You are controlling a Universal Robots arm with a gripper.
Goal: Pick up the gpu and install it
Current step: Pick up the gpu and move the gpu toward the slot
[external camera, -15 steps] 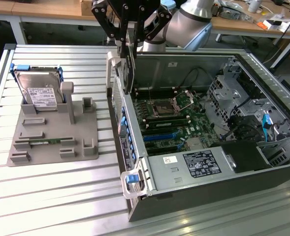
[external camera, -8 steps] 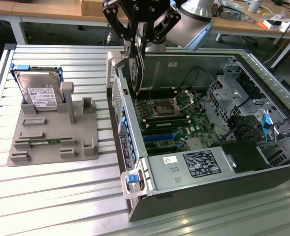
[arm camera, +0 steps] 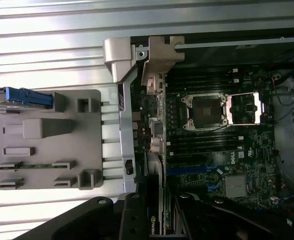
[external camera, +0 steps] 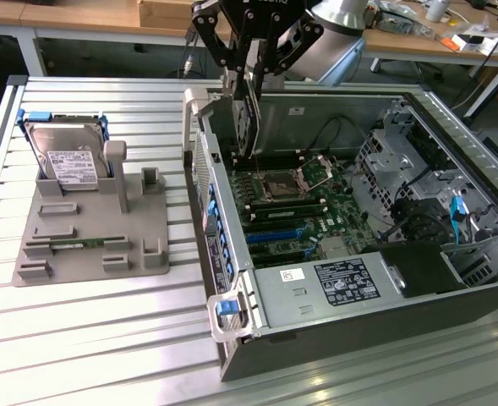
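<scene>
Seen from the exterior view, the gripper (external camera: 250, 80) has its jaws closed partway onto the gpu (external camera: 245, 127). They pinch the thin, flat, dark card by its top edge. It hangs upright just inside the open metal computer case (external camera: 333, 288), over the green motherboard (external camera: 308, 211), by the case wall on the exterior view's left. The arm reaches straight down, wrist vertical.

In the wrist view, the gpu (arm camera: 154, 220) sits edge-on between the gripper's (arm camera: 159, 207) black fingers (arm camera: 132, 215). The square, shiny socket (arm camera: 206, 111) lies beyond.
</scene>
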